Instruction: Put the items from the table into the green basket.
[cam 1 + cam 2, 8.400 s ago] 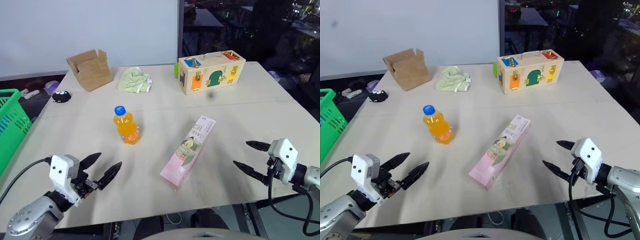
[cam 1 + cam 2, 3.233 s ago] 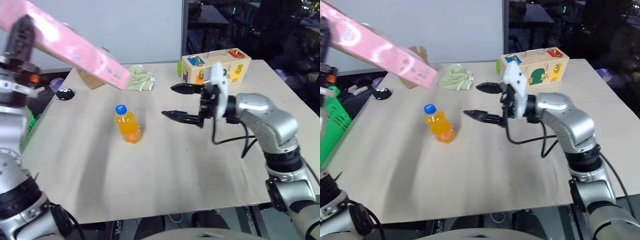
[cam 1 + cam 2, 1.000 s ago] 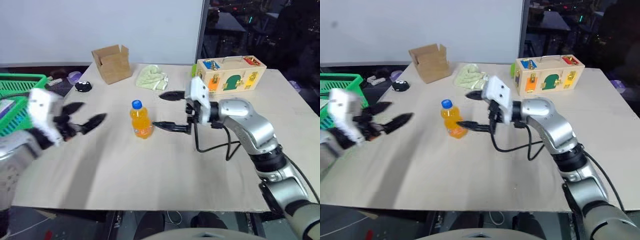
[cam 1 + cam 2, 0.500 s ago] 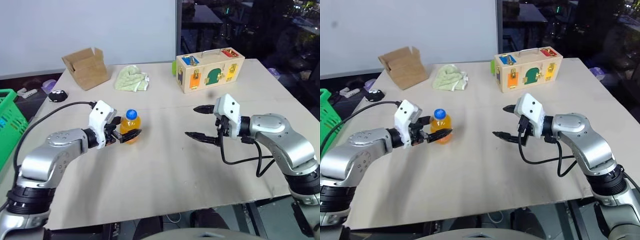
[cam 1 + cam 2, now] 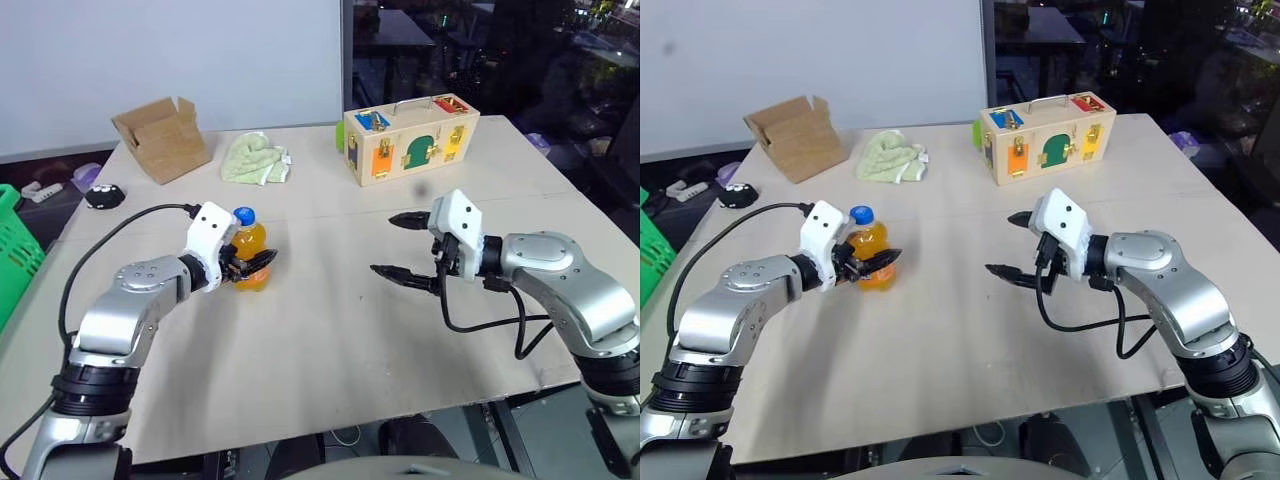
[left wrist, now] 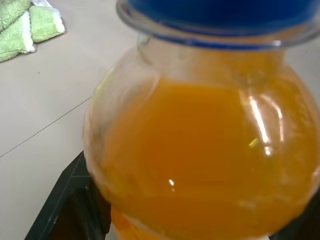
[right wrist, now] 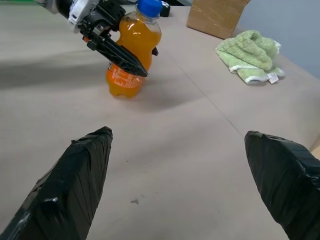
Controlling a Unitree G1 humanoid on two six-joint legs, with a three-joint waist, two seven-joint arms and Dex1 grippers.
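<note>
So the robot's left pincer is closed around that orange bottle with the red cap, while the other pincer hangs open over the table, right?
Nearly. The cap is blue, not red, as the right wrist view shows. The rest holds: the left pincer is closed around the orange bottle, which stands on the table, and the right pincer hangs open above the tabletop, holding nothing.

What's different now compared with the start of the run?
The pink carton has left the table. The left gripper has moved in and closed around the orange bottle, which stands in place. The right gripper stays open; the cardboard box, towel and wooden box are unchanged.
</note>
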